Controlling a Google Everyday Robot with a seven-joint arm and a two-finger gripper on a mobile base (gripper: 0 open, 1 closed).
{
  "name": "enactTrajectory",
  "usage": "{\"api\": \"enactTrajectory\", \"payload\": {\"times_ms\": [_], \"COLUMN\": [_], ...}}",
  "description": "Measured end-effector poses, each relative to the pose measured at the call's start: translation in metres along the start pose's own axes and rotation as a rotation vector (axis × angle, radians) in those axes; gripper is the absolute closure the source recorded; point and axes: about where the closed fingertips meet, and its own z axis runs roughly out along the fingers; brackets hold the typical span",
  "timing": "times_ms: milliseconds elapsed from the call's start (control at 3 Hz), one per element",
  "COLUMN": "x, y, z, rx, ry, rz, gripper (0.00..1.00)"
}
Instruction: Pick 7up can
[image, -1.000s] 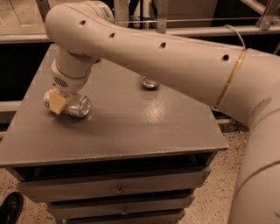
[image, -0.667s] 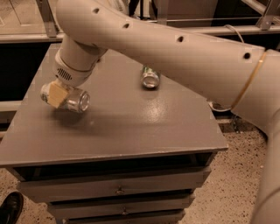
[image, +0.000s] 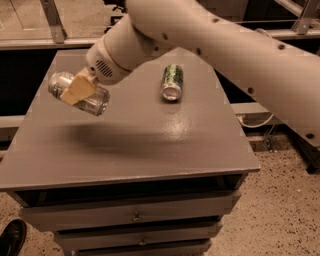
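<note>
The gripper hangs over the left part of the worktop. Its fingers are closed across the middle of the 7up can, which sits sideways and tilted in the grasp and appears clear of the surface, with a soft shadow below it. The main risk is slipping: the can wall is smooth and round, only one tan pad is visible against it, and the far contact is hidden, so I cannot judge how centred the hold is. A quick swing or a jolt could twist the can out, and it would likely drop, roll and go over the near left edge. Too hard a squeeze could dent the thin wall. The dark green can lies on its side well apart, so it is threatened only if the arm sweeps low to the right.
</note>
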Motion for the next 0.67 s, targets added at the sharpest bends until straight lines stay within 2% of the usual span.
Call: {"api": "enactTrajectory", "payload": {"times_ms": [333,667], "x": [0.002,0.012], "y": [0.005,0.000], "z": [-0.031,-0.071], "rx": [-0.090,-0.085], "ry": [-0.173,-0.269], "rz": [0.007,0.005], "gripper": [1.00,1.00]}}
